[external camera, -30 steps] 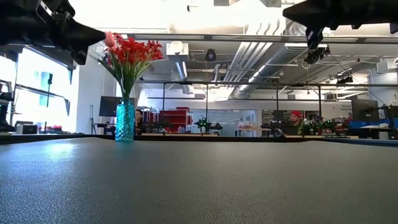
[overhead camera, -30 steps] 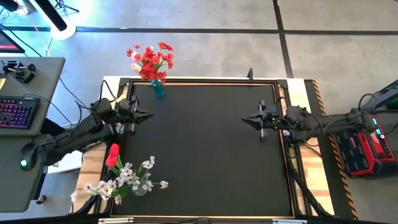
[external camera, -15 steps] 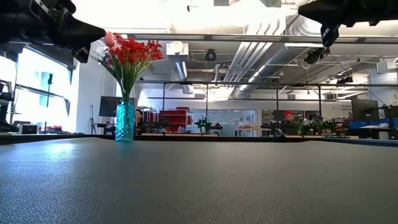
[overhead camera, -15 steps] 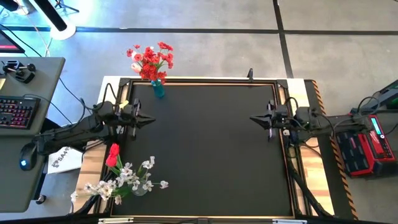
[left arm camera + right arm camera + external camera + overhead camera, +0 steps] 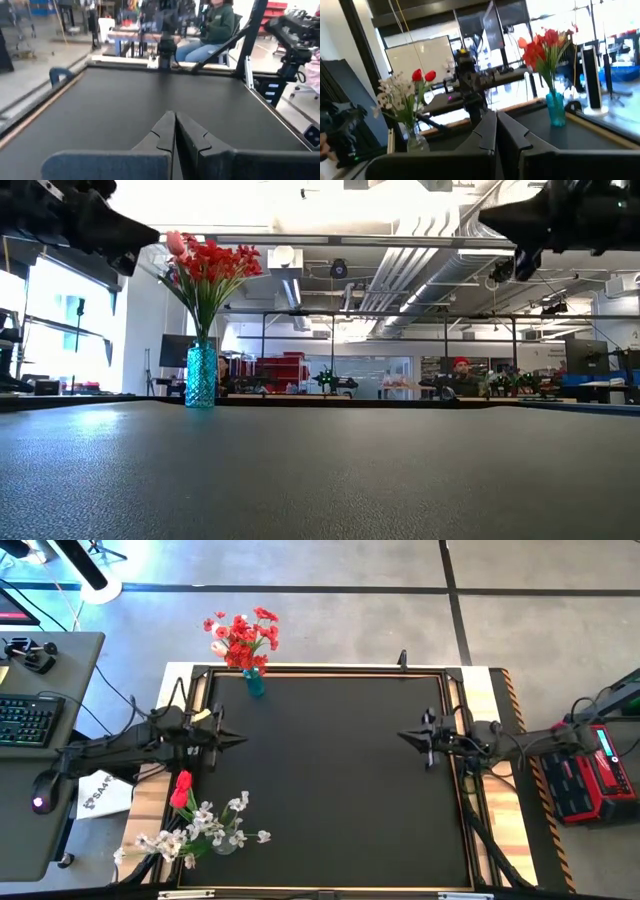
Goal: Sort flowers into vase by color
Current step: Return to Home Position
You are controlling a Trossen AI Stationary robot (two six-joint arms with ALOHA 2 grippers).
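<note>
Left gripper (image 5: 238, 737), right gripper (image 5: 401, 736) over opposite table (image 5: 330, 790) edges, fingers pressed together on both; red blooms (image 5: 243, 633) in blue vase (image 5: 254, 683); white sprays (image 5: 205, 825), red tulips (image 5: 182, 787) in clear vase (image 5: 224, 843).

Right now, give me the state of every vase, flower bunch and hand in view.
blue vase: upright, filled with red flowers.
transparent vase: upright, holding white flowers and red tulips.
left hand: shut, empty, above the table, left side.
right hand: shut, empty, above the table, right side.
</note>
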